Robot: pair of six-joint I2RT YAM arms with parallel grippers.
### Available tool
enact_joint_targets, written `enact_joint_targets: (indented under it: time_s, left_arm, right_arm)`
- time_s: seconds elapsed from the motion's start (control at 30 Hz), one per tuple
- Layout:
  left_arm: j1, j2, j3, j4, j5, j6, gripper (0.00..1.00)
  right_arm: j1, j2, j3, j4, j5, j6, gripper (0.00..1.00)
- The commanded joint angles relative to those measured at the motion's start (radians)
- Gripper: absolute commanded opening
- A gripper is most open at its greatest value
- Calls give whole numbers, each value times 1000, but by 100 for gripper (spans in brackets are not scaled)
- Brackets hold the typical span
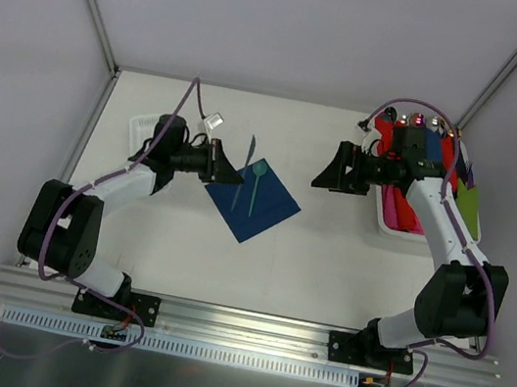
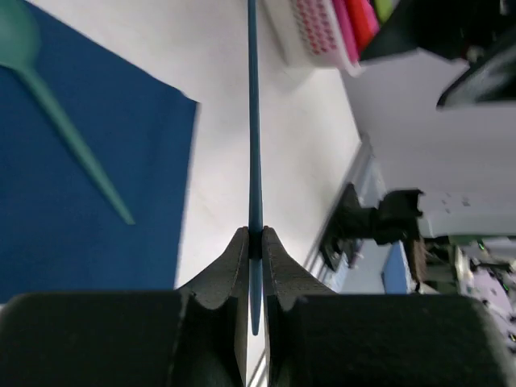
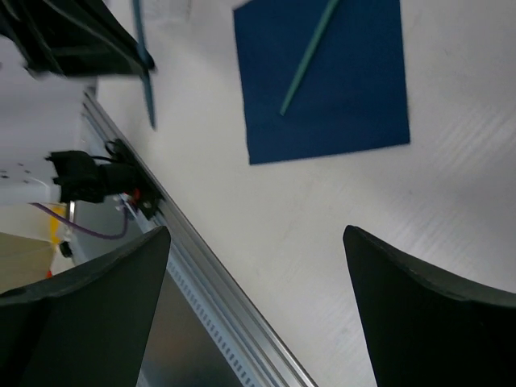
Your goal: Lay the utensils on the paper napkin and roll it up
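The dark navy paper napkin (image 1: 261,207) lies flat as a diamond in the middle of the table. A teal spoon (image 1: 256,183) rests on it, bowl toward the far side. My left gripper (image 1: 229,173) hovers at the napkin's left corner, shut on a second slim teal-blue utensil (image 1: 249,151) that sticks out past its fingertips. The left wrist view shows that utensil (image 2: 255,121) pinched edge-on between the pads of the left gripper (image 2: 255,239), with the napkin (image 2: 89,201) and spoon (image 2: 68,133) to the left. My right gripper (image 3: 256,235) stands open and empty over bare table, right of the napkin (image 3: 339,89).
A white tray (image 1: 382,217) of red, pink, blue and green rolled bundles stands at the right, under the right arm. Another white tray (image 1: 143,126) lies behind the left arm. The aluminium rail (image 1: 246,329) runs along the near edge.
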Motion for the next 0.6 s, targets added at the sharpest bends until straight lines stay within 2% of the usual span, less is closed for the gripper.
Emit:
enact_joint_targets:
  time_s: [0.0,0.03,0.1,0.17,0.4,0.57]
  left_arm:
    - [-74,-65,-94,507,122,-274,0]
    - [-118,-65,-123,566,121,-341,0]
    - [-158,-62,-137,660,115,-380,0]
    - [-208,-62,-143,692,98,-417,0]
    - [-308,-34,-140,774,47,-486,0]
    - [-339,3,-134,826,27,-520,0]
  right_arm:
    - [-5,-22,19,273,-200,224,93]
    - [-5,-26,-18,338,-214,346,92]
    - [-2,-34,-56,507,-230,445,91]
    - [7,-19,-61,543,-244,508,91]
    - [56,-16,-69,584,-270,525,92]
    - [84,-61,-95,620,-290,519,91]
